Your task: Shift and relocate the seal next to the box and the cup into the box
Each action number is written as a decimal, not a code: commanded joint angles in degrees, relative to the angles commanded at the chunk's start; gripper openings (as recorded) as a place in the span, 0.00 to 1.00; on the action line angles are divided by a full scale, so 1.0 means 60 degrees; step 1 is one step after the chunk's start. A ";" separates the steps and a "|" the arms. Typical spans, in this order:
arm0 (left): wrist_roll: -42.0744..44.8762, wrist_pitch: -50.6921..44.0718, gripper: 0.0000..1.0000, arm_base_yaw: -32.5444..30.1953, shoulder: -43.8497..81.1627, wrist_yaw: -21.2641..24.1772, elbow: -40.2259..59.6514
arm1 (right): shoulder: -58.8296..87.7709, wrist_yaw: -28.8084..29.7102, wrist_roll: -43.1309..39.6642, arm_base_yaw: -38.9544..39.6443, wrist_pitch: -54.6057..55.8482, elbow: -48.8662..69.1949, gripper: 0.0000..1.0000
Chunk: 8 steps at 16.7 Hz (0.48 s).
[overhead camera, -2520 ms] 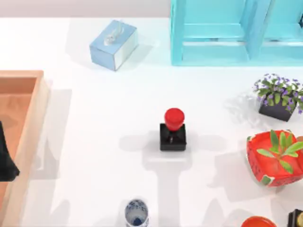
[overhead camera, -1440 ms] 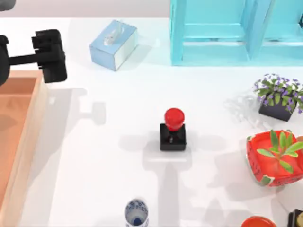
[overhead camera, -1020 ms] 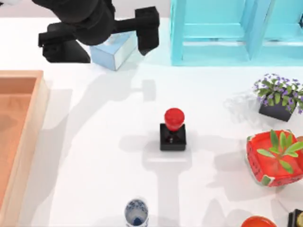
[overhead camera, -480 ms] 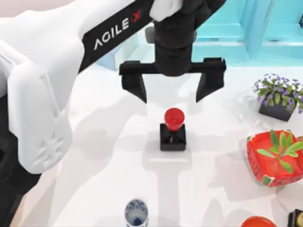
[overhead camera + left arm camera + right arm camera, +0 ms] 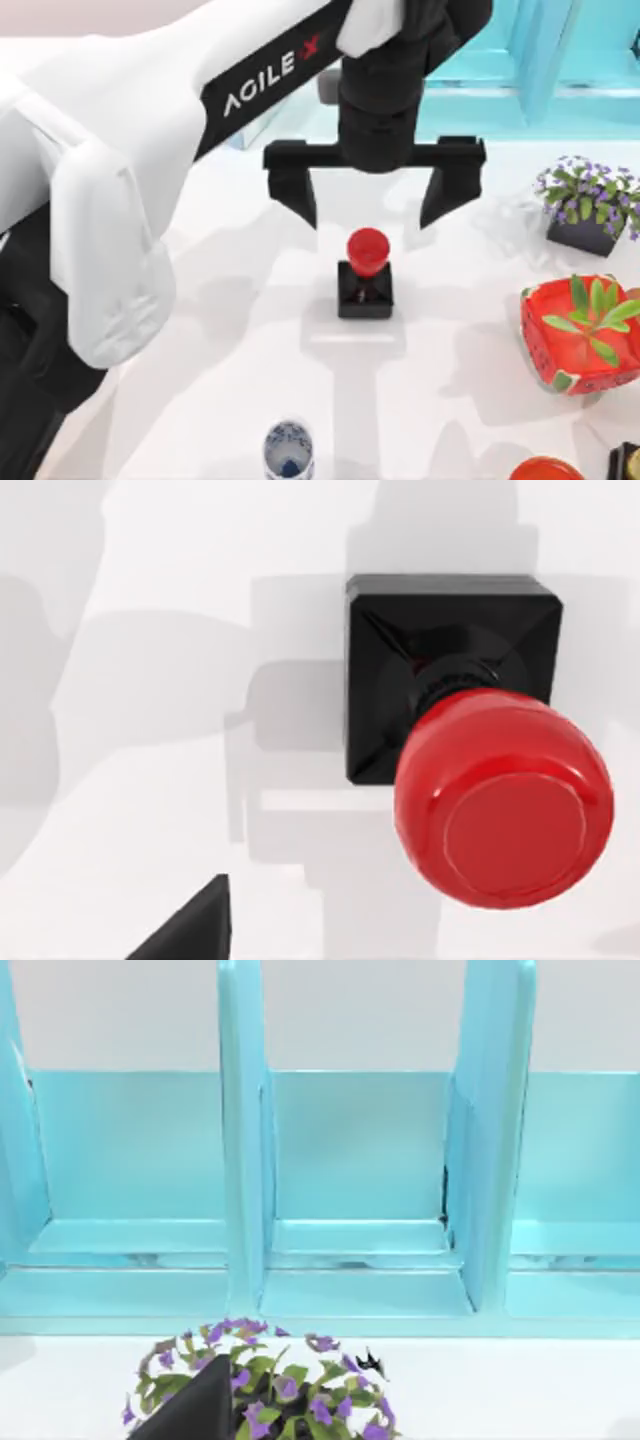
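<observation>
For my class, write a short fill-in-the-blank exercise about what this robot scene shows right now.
1. The left gripper hangs above the seal with its fingers ____.
2. The seal's round knob is ____ in colour.
3. The cup stands on the ____, apart from the seal.
4. The purple flowers stand in front of a ____ cabinet.

Missing words: open; red; table; turquoise

There was one seal (image 5: 366, 272), one cup (image 5: 288, 450), one turquoise cabinet (image 5: 540, 60), and two potted plants: a purple-flowered plant (image 5: 588, 205) and a red planter (image 5: 582, 332).

Since half a second ago the left gripper (image 5: 374, 205), fingers spread wide, has dropped closer above the seal (image 5: 366, 274), its white arm covering the box.
</observation>
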 joint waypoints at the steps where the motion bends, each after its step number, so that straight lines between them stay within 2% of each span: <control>1: 0.0005 0.0027 1.00 -0.0004 -0.0004 -0.0001 -0.0029 | 0.0000 0.0000 0.0000 0.0000 0.0000 0.0000 1.00; 8: 0.0023 0.2155 1.00 -0.0014 -0.0164 -0.0004 -0.2330 | 0.0000 0.0000 0.0000 0.0000 0.0000 0.0000 1.00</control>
